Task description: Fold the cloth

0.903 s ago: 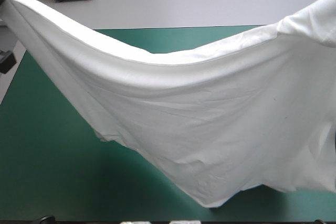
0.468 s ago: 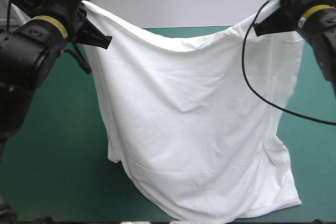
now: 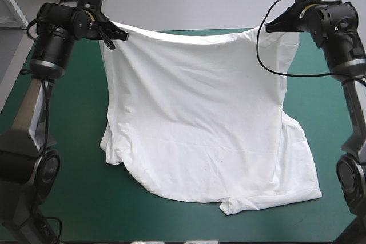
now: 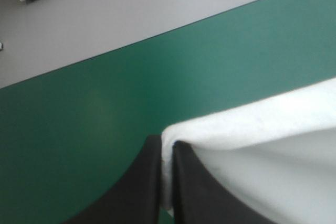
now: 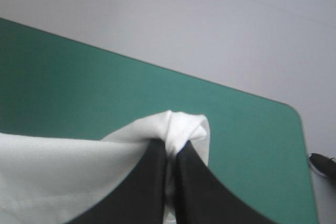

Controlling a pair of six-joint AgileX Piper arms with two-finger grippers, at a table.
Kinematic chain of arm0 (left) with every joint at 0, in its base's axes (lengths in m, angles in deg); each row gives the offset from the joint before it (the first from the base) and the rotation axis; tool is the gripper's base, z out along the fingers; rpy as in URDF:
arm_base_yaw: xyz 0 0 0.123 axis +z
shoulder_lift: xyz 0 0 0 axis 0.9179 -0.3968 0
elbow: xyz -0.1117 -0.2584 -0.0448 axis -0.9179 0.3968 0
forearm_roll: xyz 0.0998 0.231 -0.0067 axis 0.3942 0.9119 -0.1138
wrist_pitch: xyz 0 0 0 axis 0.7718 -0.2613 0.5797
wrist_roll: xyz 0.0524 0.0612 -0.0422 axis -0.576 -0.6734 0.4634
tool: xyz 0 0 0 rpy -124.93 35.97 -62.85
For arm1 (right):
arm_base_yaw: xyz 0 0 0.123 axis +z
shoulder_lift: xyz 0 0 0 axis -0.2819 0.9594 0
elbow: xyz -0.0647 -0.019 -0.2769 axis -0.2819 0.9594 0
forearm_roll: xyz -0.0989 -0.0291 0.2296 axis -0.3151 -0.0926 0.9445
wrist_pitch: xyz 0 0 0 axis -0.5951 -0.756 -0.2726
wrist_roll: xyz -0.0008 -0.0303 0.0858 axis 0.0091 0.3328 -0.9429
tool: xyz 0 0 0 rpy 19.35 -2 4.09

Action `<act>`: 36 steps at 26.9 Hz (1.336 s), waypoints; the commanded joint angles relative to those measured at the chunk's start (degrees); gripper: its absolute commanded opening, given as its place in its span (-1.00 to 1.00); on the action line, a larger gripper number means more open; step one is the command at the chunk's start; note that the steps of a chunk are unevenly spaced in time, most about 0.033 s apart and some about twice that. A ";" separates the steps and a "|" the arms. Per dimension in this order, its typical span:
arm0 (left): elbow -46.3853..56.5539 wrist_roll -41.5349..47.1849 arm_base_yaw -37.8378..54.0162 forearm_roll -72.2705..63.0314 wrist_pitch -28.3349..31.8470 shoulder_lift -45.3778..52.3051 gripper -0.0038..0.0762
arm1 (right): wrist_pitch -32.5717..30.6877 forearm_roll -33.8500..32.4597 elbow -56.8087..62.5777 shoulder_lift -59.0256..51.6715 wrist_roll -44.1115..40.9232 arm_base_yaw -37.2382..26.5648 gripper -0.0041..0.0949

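The white T-shirt (image 3: 200, 118) hangs stretched between both raised arms over the teal-green table (image 3: 63, 192), its lower part with the sleeves resting on the cover near the front. My left gripper (image 3: 117, 35) is shut on the T-shirt's far left corner; in the left wrist view the cloth (image 4: 262, 140) is pinched between the black fingers (image 4: 136, 192) of that gripper (image 4: 167, 150). My right gripper (image 3: 271, 27) is shut on the far right corner, where a fold of T-shirt (image 5: 181, 127) sticks out past the gripper (image 5: 170, 156).
Bare teal-green cover lies left of the T-shirt (image 3: 51, 141) and right of it (image 3: 326, 112). The table's far edge (image 3: 189, 30) runs just behind the held hem. A black cable loops down from the right wrist across the cloth's right side.
Both arms have moved away toward the table's far edge and lowered. The T-shirt, earlier filling the view, now hangs smaller with its bottom part settled on the cover.
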 commanded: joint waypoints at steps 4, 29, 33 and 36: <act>-1.30 -1.67 0.53 -2.99 6.26 -7.10 -0.91 | 5.36 8.68 -1.43 7.30 6.13 -1.91 -0.95; -1.42 0.12 1.14 4.01 17.04 -17.66 -0.03 | 4.16 35.21 -1.43 19.40 24.64 -8.89 0.43; -1.51 -0.15 2.78 4.48 12.60 -12.73 0.17 | -1.86 35.75 -1.43 13.91 25.69 -12.02 0.40; -1.51 -0.52 3.18 3.85 7.98 -7.18 0.17 | -6.81 35.37 0.41 7.61 25.58 -13.79 0.39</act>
